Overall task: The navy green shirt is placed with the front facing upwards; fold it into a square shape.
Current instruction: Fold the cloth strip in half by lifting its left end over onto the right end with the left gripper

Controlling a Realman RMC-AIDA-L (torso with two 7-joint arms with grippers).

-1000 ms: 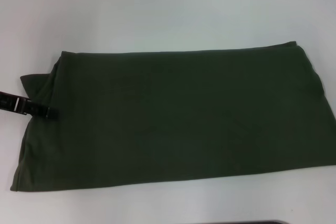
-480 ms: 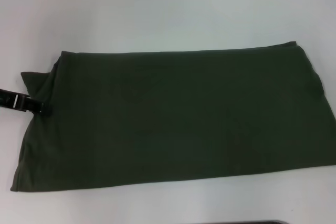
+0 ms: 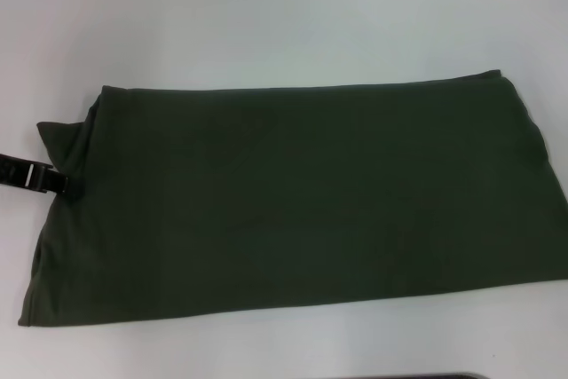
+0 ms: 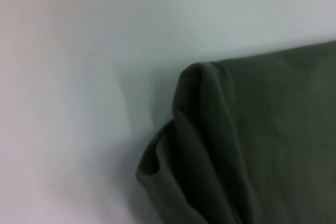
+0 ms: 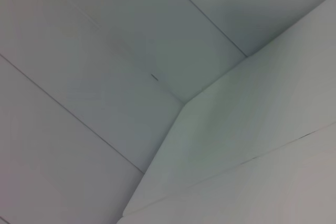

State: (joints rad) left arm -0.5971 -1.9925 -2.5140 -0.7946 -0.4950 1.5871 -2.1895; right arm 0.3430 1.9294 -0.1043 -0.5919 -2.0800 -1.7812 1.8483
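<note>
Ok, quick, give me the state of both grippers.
Left gripper: at the shirt's left edge; open or shut cannot be told.
Right gripper: not in view.

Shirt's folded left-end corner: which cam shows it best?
Left wrist view. The navy green shirt fills the lower right of that picture up close, with its stacked layers and a small flap jutting out at the corner. The head view shows the whole shirt, the corner small, beside the left tool. The right wrist view shows none.
</note>
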